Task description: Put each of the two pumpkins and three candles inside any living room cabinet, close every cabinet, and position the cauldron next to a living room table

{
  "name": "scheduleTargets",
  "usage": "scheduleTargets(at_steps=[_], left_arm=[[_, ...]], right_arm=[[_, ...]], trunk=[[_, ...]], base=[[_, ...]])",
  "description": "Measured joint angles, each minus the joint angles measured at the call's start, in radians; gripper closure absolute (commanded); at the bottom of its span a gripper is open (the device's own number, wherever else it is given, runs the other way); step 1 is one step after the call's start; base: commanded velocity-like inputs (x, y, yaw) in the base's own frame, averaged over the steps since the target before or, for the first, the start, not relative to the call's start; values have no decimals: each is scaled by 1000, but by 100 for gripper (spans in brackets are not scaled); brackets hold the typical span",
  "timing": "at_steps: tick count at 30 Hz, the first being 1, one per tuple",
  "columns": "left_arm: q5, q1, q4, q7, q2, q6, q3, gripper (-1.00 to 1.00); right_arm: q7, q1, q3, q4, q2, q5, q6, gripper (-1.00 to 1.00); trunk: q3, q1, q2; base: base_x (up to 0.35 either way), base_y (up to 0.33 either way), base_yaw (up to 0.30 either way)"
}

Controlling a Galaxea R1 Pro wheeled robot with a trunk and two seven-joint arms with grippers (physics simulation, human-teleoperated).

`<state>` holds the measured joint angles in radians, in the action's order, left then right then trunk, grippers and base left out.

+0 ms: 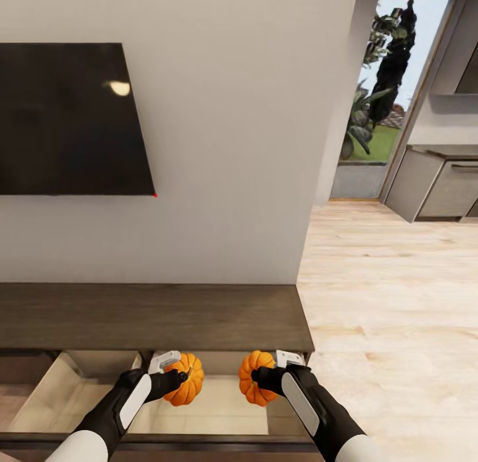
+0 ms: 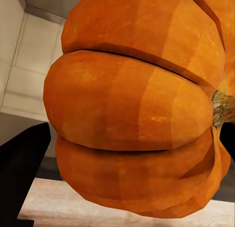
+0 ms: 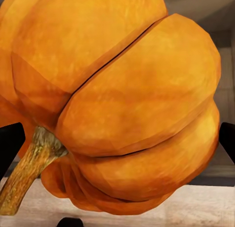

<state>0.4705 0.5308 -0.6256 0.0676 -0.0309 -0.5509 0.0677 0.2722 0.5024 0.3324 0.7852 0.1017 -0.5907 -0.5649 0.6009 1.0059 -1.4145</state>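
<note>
While hands [image 1: 178, 377] [image 1: 260, 377] grip pumpkins [image 1: 186, 380] [image 1: 255, 378], drawer [image 1: 219, 409] open

Orange ribbed pumpkin [image 3: 132, 104] very close up, held between two black fingertips [image 3: 10, 146] pressed on opposite sides. Brown woody stem [image 3: 29, 175] angled off toward one fingertip. Pale grey-beige drawer interior [image 3: 205, 210] beneath and behind the pumpkin, with a darker wall beyond.

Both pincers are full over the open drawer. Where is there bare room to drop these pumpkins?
The open drawer has bare pale floor under and between the left pumpkin and the right pumpkin, and another bare stretch toward its left wall, beyond the left pincer. The cabinet top below the TV is bare too. It is tightest by the right pincer, near the drawer's right wall.
</note>
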Motion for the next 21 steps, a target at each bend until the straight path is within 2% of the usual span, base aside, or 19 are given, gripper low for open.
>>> scheduleTargets(at_steps=[3,6,9,21], left_arm=[[1,0,0,0,0,0,0,100],[1,0,0,0,0,0,0,100],[1,0,0,0,0,0,0,100],[4,0,0,0,-2,0,-2,100]], right_arm=[[-1,0,4,0,1,2,-1,100],[-2,0,36,0,0,0,0,100],[-2,0,47,0,0,0,0,100],[1,0,50,2,0,-1,2,100]], trunk=[[9,12,-21],[19,23,-42],[28,35,-63],[66,81,-147]], base=[[0,0,0],[0,0,0],[0,0,0],[0,0,2]])
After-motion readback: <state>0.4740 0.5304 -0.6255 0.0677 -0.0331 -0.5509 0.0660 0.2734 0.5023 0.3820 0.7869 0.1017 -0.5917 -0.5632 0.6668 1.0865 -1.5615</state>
